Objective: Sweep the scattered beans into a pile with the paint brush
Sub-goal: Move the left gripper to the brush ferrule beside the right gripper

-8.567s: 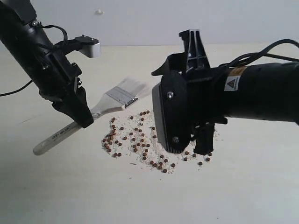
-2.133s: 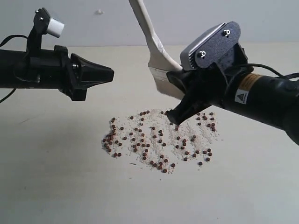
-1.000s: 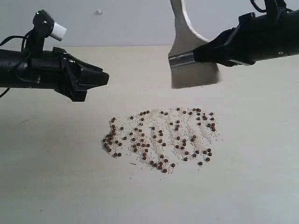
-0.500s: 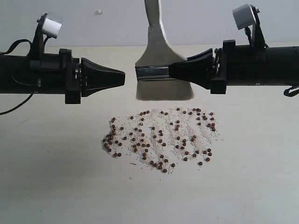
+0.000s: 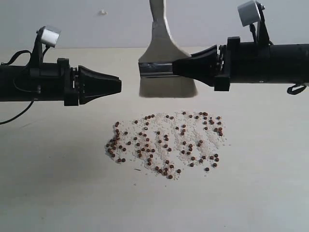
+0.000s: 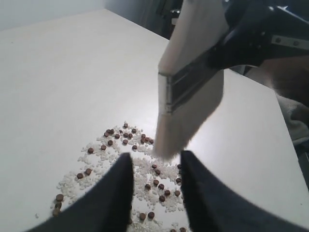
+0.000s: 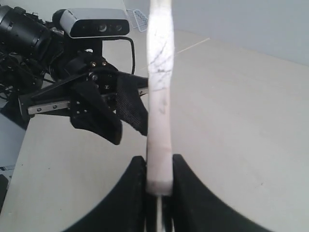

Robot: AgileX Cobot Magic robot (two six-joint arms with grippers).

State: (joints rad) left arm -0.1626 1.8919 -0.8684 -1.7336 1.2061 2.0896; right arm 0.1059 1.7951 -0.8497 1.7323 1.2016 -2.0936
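Observation:
The paint brush [image 5: 166, 67] hangs upright above the table, handle up and whitish bristles [image 5: 167, 88] down, clear of the surface. My right gripper [image 5: 175, 67] reaches in level from the right and is shut on the brush at its silver ferrule; the right wrist view shows the jaws clamped on it edge-on [image 7: 159, 159]. The beans [image 5: 164, 142] lie as a loose, wide patch of reddish-brown dots and whitish grains below the bristles. My left gripper [image 5: 118, 86] points at the brush from the left, a short gap away. Its fingers [image 6: 116, 193] stand apart with nothing between them [image 6: 156, 157].
The pale table [image 5: 58, 183] stretches bare around the patch of beans. Both arms lie level above it, left and right of the patch. In the left wrist view the table's far edge [image 6: 285, 130] runs behind the brush.
The right arm swung level and carried the brush left, over the beans' far edge. The left gripper reached toward the brush, then drew back slightly and lower.

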